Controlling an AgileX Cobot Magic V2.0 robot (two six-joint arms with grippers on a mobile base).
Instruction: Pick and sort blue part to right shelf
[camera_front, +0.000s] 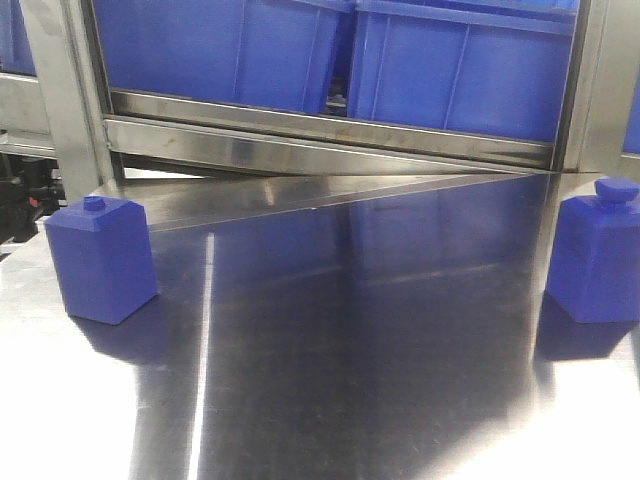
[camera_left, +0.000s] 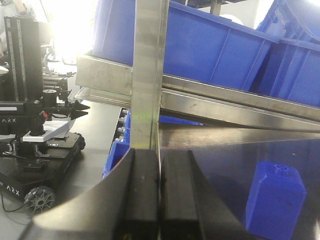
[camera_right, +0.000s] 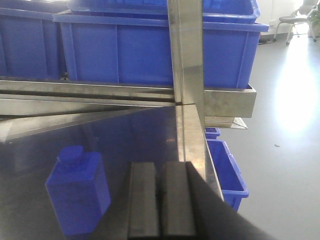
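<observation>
The right shelf (camera_front: 330, 142) runs across the back, its blue totes (camera_front: 460, 70) sitting above the brushed front rail. In front of it, on the steel tabletop (camera_front: 350, 350), two parts stand upright and well apart: the left blue part (camera_front: 100, 260) near the shelf's left post, the right blue part (camera_front: 597, 258) near its right post. The left gripper (camera_left: 160, 156) and the right gripper (camera_right: 161, 167) are pressed together on nothing, each facing the shelf beside its part and not touching it.

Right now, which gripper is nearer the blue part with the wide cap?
Right. The wide-capped blue part stands just left of the right gripper, near the right edge of the table. The left gripper is at the opposite edge, beside the other blue part.
</observation>
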